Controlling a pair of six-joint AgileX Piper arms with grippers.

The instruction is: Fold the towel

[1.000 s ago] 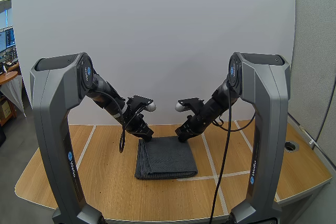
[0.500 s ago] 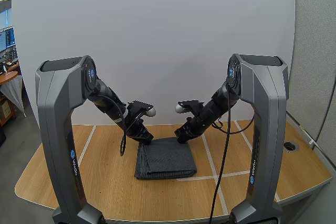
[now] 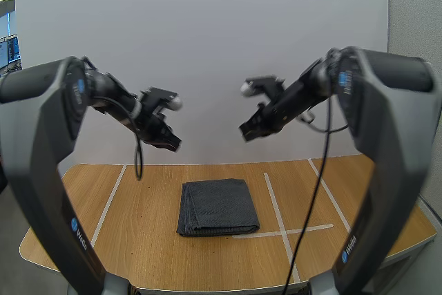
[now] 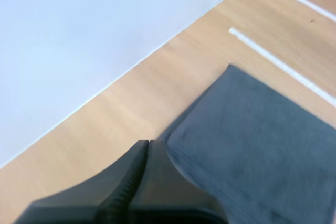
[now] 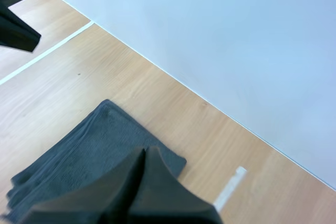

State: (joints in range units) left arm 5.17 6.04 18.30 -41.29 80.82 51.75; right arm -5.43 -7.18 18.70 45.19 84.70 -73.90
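Observation:
A dark grey towel [image 3: 218,206] lies folded in a thick square on the wooden table, layered edges along its left side. My left gripper [image 3: 174,144] hangs shut and empty well above the towel's far left corner. My right gripper [image 3: 246,132] hangs shut and empty above the far right corner. In the left wrist view the shut gripper [image 4: 148,142] is over the towel [image 4: 257,150] near its edge. In the right wrist view the shut gripper [image 5: 145,150] is over the towel [image 5: 84,150], and the other arm's gripper [image 5: 18,32] shows beyond it.
White tape lines [image 3: 276,208] mark the wooden table [image 3: 138,240] on both sides of the towel. A white wall panel [image 3: 207,46] stands along the table's far edge. A round hole sits near the table's right edge.
Both grippers have risen from the towel's far corners to well above the table, shut on nothing. The towel stays folded in place.

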